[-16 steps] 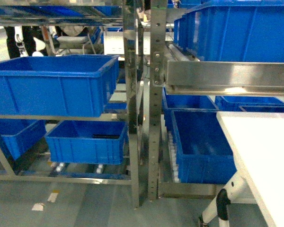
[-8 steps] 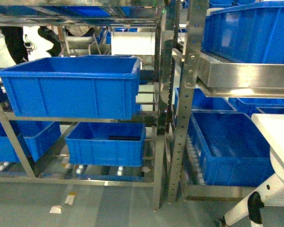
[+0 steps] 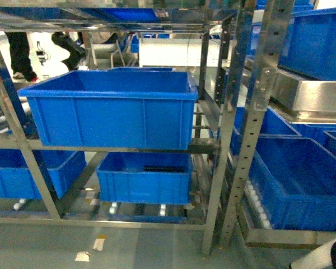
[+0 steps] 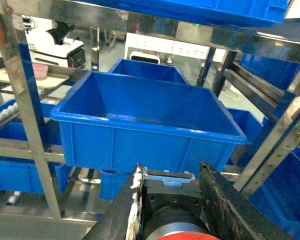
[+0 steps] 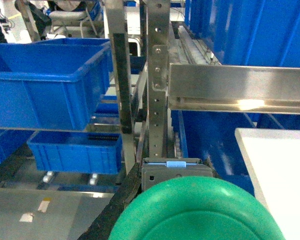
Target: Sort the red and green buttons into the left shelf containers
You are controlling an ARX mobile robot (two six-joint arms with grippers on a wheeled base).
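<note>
Neither arm shows in the head view. At the bottom of the left wrist view, the left gripper (image 4: 172,220) has its dark fingers (image 4: 220,205) closed around a red cap. At the bottom centre of the right wrist view, the right gripper (image 5: 190,215) clamps a green cap.

Even, cool overhead light fills all 3 views, bright without hard shadows. Glare streaks the steel shelf rail (image 5: 240,95) in the right wrist view and washes out the white table (image 5: 280,165). The green button cap (image 5: 195,212) is soft, out of focus; the head view looks slightly grainy.
</note>
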